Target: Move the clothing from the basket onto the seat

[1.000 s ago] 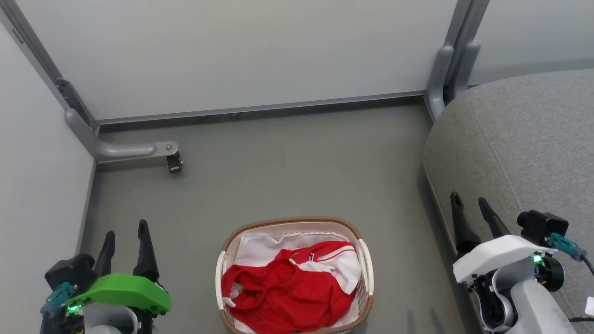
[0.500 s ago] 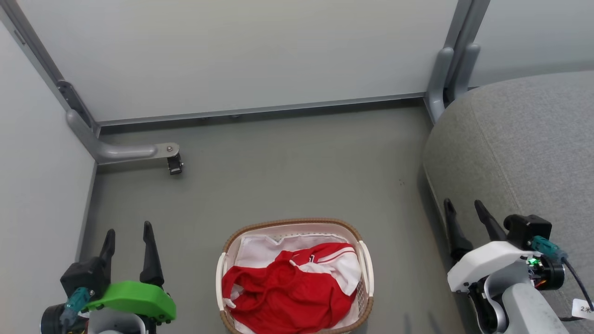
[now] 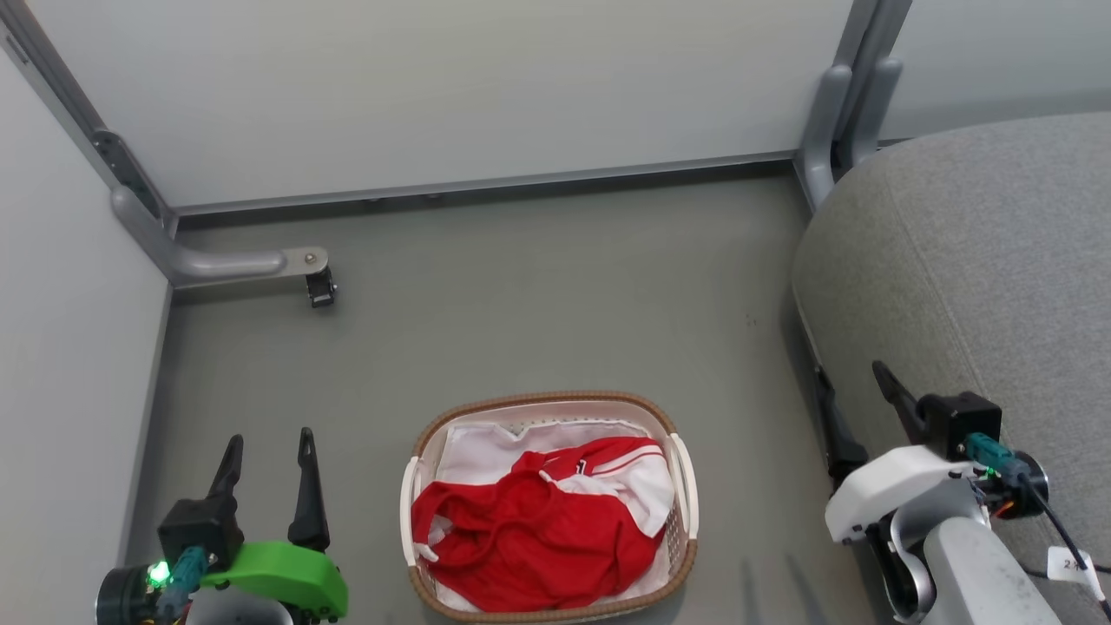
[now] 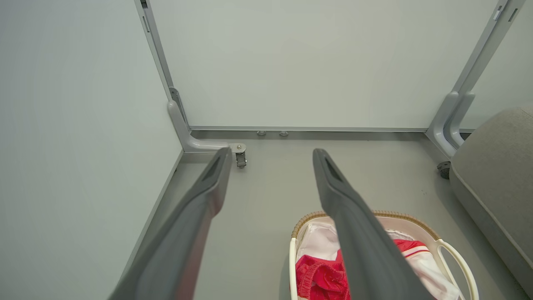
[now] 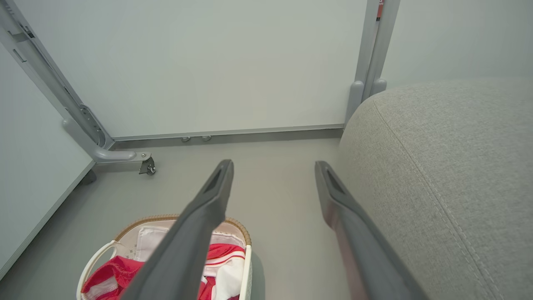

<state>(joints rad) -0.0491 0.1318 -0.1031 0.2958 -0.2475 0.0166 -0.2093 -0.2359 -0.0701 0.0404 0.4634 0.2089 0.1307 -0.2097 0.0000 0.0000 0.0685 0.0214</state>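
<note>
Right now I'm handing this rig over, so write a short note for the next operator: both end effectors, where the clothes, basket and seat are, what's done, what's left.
Left end effector: open, empty, over the floor to the left of the basket.
Right end effector: open, empty, at the seat's edge, to the right of the basket.
Clothing: red and white, heaped inside the basket, which stands on the floor.
Seat: right of the basket, no clothing on the part that shows.
Done: nothing moved yet.
Left: grasp the clothing, lift it out, lay it on the seat.
</note>
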